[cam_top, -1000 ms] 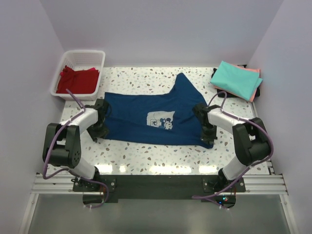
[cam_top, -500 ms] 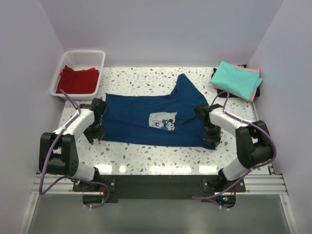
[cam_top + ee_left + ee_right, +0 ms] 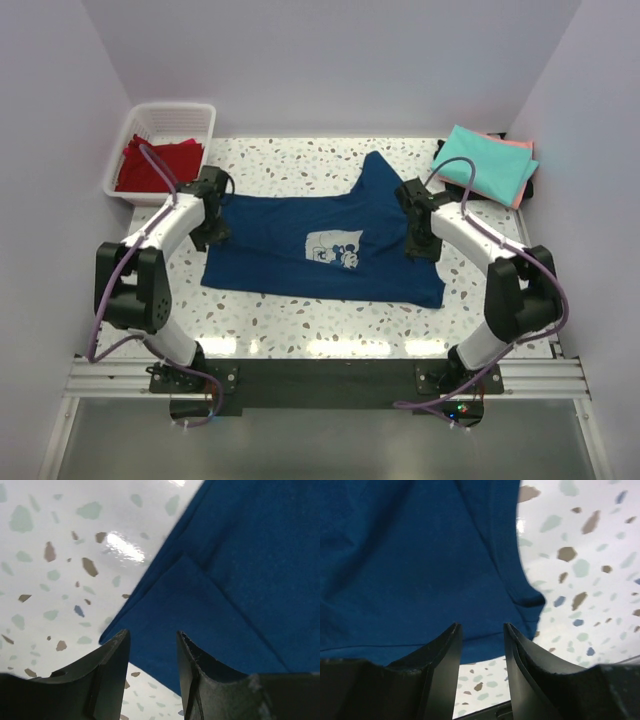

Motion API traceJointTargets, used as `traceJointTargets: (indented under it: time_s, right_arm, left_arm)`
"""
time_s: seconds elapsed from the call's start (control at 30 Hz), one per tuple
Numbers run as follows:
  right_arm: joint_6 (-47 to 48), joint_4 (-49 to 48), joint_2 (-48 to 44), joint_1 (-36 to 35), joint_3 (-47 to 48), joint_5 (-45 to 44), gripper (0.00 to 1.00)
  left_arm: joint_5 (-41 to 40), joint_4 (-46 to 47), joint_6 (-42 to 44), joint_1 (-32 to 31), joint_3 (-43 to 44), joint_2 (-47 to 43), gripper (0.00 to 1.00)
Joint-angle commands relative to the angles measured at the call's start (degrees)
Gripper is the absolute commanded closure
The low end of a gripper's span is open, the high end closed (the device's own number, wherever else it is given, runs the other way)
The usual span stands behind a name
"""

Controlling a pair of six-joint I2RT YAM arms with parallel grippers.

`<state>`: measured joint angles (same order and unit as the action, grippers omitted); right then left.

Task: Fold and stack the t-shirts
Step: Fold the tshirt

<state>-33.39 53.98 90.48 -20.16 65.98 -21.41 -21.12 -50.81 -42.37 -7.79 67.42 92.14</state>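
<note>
The navy blue t-shirt (image 3: 300, 250) with a pale cartoon-mouse print lies spread flat across the middle of the table, one part reaching toward the far side. My left gripper (image 3: 215, 222) is open and empty over the shirt's left edge. In the left wrist view (image 3: 152, 645) its fingers (image 3: 107, 675) frame a folded navy corner (image 3: 210, 615). My right gripper (image 3: 424, 240) is open and empty over the shirt's right edge. In the right wrist view (image 3: 482, 635) it frames navy cloth (image 3: 420, 555) and bare table. A red t-shirt (image 3: 155, 165) lies in the basket. A folded teal t-shirt (image 3: 485, 162) lies on a salmon-pink one (image 3: 522, 190).
A white plastic basket (image 3: 195, 112) stands at the far left corner. The teal and salmon stack sits at the far right corner. The speckled tabletop (image 3: 300, 160) is walled in on the left, back and right.
Both grippers have moved from the shirt's near corners toward the far side along its left and right edges. The shirt's near left corner now lies a little further left.
</note>
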Motion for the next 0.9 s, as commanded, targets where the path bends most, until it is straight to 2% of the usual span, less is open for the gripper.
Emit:
traceJointTargets:
  time_s: [0.0, 0.17, 0.5, 0.87]
  right_arm:
    - [1.4, -5.9, 4.5, -0.2, 0.8, 7.5, 0.57]
    - [1.5, -7.7, 5.9, -0.9, 0.6, 9.4, 0.57]
    - [1.7, -8.8, 6.6, -3.6, -2.4, 12.8, 0.57]
    - [2.5, -8.4, 11.1, -6.1, -3.2, 15.3, 0.57]
  left_arm:
    - [2.8, 3.3, 4.0, -3.3, 2.2, 4.3, 0.53]
    - [3.4, 3.1, 3.9, -4.1, 1.1, 6.1, 0.54]
    - [4.2, 1.6, 2.6, -4.7, -5.8, 3.0, 0.53]
    - [1.3, -3.2, -1.5, -4.9, -11.3, 3.9, 0.53]
